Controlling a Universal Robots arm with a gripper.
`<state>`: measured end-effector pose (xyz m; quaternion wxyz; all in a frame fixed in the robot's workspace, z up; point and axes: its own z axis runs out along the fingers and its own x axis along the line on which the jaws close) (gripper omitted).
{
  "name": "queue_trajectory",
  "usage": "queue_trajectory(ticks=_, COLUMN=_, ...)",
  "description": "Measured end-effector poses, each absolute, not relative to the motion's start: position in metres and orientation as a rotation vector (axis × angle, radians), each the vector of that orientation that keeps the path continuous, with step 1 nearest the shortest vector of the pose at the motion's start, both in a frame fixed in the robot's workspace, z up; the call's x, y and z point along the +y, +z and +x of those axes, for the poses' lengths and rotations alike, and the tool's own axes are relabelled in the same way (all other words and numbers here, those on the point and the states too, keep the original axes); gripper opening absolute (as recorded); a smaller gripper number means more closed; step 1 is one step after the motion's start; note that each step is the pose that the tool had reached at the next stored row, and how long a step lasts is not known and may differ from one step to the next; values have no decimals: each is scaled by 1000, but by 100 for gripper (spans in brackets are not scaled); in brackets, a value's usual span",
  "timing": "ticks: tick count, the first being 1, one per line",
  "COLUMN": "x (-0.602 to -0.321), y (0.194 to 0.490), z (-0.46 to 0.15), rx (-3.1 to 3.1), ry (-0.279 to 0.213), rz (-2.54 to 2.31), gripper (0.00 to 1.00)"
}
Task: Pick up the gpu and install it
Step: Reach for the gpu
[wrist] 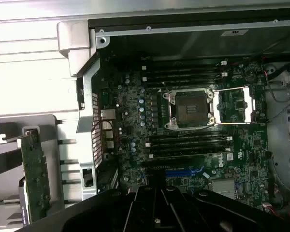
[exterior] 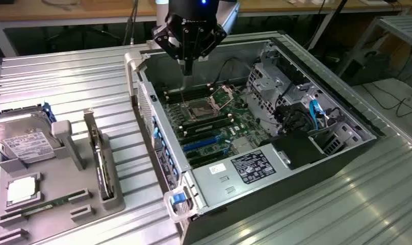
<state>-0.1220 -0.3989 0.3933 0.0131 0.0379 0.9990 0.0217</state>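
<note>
- We see the gripper (exterior: 187,69) with its fingers pressed together and holding nothing, above the motherboard (exterior: 240,122) of the open computer case (exterior: 315,178).
- The gpu (exterior: 100,158) stands on edge in the grey holder (exterior: 63,189), at the exterior view's left, well apart from the gripper.

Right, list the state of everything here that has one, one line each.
end effector: shut, empty, above the open case.
gpu: standing on edge in the grey holder, not picked up.
computer case: on its side, side panel off.
CPU socket: retaining frame swung open, no chip seated.
blue expansion slot: empty.
hard drive: in the holder, label up.
</note>
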Motion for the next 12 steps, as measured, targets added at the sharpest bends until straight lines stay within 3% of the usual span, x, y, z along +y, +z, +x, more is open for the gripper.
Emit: queue_trajectory(ticks=12, x=-400, y=393, z=-137, rx=3112, ry=68, rz=118, gripper=11)
